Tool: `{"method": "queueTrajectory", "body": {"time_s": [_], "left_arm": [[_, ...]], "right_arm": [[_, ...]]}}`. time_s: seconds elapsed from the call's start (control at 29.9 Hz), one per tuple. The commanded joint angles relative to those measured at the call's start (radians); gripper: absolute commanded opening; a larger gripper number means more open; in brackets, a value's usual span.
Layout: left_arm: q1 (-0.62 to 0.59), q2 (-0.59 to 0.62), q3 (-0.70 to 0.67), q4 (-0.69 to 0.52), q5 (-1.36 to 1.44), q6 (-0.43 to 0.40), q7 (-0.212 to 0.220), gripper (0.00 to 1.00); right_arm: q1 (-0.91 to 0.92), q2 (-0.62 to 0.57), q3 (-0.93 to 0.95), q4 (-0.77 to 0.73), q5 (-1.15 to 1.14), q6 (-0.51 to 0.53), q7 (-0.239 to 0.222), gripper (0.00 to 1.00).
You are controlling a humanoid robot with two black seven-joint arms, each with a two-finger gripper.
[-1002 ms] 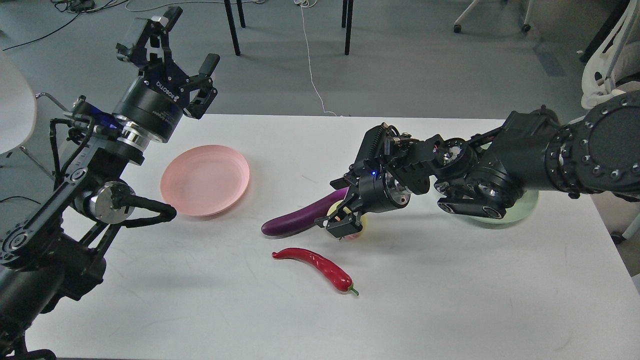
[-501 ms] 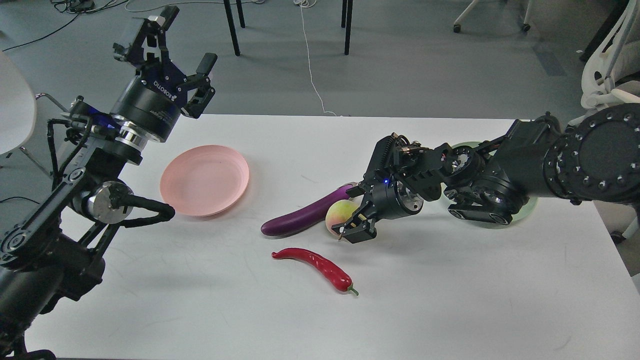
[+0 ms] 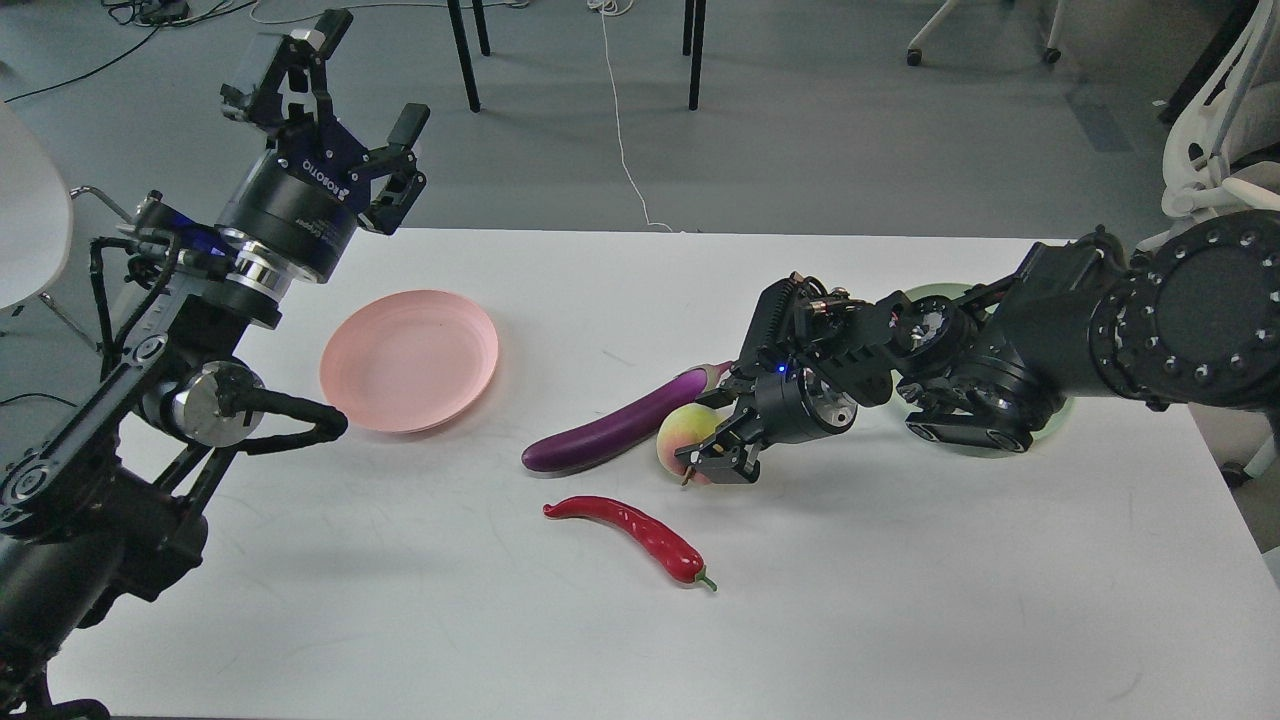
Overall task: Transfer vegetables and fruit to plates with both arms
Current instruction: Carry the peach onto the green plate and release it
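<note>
The yellow-pink peach (image 3: 684, 436) lies next to the purple eggplant (image 3: 615, 428) at mid table. My right gripper (image 3: 712, 438) reaches in from the right, with a finger on either side of the peach, shut on it low at the table. The red chili (image 3: 640, 534) lies in front of them. The pink plate (image 3: 410, 360) is empty at the left. The pale green plate (image 3: 1062, 408) is mostly hidden behind my right arm. My left gripper (image 3: 365, 75) is open and empty, raised beyond the pink plate. The dark red fruit is out of view.
The white table (image 3: 900, 600) has its far edge just behind the plates and its right edge near my right arm. Chair legs, a white chair and cables stand on the floor beyond.
My right gripper has drawn back to the right and turned, uncovering the peach, and its fingers have closed in around it. My left arm has drifted slightly left.
</note>
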Motion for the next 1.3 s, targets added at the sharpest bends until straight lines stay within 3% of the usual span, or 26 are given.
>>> {"method": "queueTrajectory", "body": {"time_s": [0.0,0.2,0.43,0.87,1.1,1.27], "left_arm": [[0.0,0.003,0.0,-0.007,0.0,0.0,0.004,0.98],[0.0,0.024,0.002,-0.009,-0.001,-0.006,0.005,0.98],[0.002,0.035,0.005,-0.021,-0.001,-0.003,0.005,0.98],[0.003,0.052,0.005,-0.023,-0.001,-0.005,0.005,0.98],[0.003,0.054,0.006,-0.023,-0.001,-0.005,0.005,0.98],[0.003,0.054,0.005,-0.023,-0.001,-0.005,0.004,0.98]], "right_arm": [[0.065,-0.02,0.023,0.018,0.001,-0.032,0.0,0.35],[0.148,-0.192,0.027,0.021,-0.038,-0.033,0.0,0.36],[0.098,-0.376,-0.005,-0.017,-0.094,-0.035,0.0,0.37],[-0.114,-0.431,-0.013,-0.141,-0.101,-0.084,0.0,0.43],[-0.155,-0.442,-0.013,-0.156,-0.101,-0.086,0.0,0.59],[-0.161,-0.459,-0.007,-0.167,-0.099,-0.087,0.0,0.9]]}}
